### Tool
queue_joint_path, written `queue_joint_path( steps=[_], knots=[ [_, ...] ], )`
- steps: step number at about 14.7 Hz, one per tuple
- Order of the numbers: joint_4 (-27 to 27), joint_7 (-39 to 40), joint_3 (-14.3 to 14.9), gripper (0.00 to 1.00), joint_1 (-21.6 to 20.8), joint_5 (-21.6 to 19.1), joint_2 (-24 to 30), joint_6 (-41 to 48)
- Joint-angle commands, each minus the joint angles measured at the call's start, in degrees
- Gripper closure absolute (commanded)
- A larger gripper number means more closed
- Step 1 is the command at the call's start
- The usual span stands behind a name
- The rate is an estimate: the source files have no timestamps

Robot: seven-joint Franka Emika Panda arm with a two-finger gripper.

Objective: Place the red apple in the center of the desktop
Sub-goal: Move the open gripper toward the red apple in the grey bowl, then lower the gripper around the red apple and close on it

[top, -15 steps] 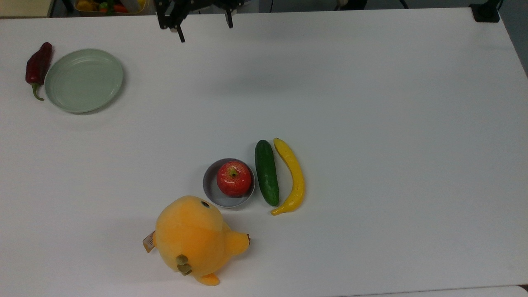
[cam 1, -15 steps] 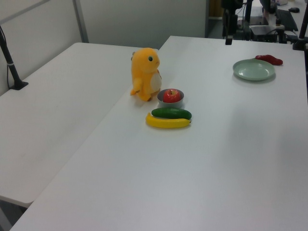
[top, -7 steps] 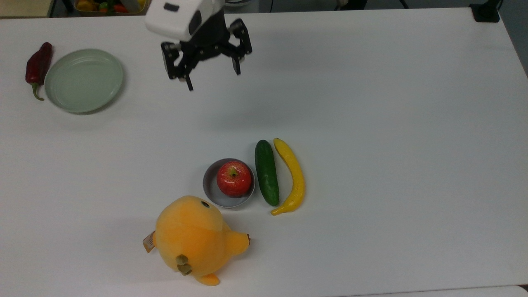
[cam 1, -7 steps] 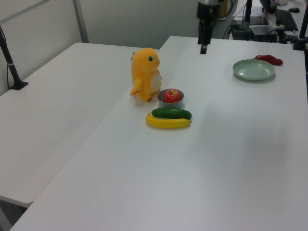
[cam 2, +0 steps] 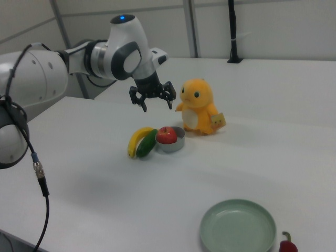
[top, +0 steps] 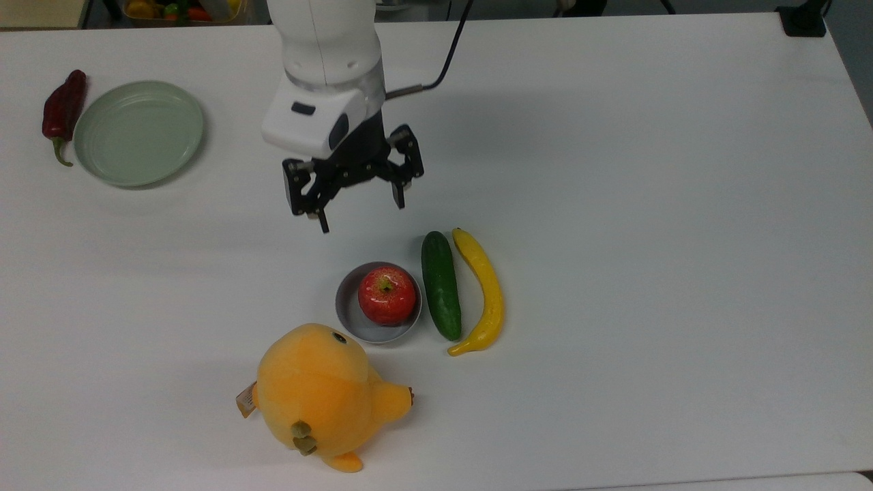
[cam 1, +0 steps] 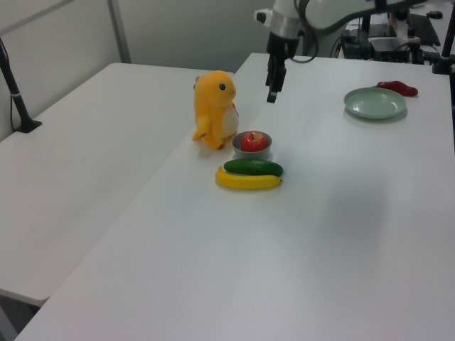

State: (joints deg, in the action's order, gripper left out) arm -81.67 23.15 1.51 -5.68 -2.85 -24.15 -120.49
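The apple [top: 387, 294] sits in a small grey bowl [top: 354, 319] on the desktop [top: 648, 204], with a cucumber [top: 440, 284] just beside the bowl and a banana [top: 483, 292] past that. The gripper [top: 361, 211] hangs above the desktop, fingers spread wide and holding nothing, near the bowl but apart from it

Top view is looking straight down on the bench [top: 614, 204]; left and right views are facing it obliquely from opposite ends, sharing the fruit.
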Motion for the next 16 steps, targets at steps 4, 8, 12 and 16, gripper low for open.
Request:
queue_joint_path(
  steps=[4, 8, 12, 16],
  knots=[
    [1.2, -1.1, 0.6, 0.0, -1.0, 0.6, -7.1, -8.0],
    [-0.3, -1.2, 0.6, 0.0, -2.1, 0.6, -8.5, -11.1],
    [-0.4, -1.8, 0.6, 0.0, -2.8, 0.8, -10.3, -13.1],
    [-0.5, -4.5, 0.5, 0.0, -3.1, 3.8, -11.5, -14.9]
  ],
)
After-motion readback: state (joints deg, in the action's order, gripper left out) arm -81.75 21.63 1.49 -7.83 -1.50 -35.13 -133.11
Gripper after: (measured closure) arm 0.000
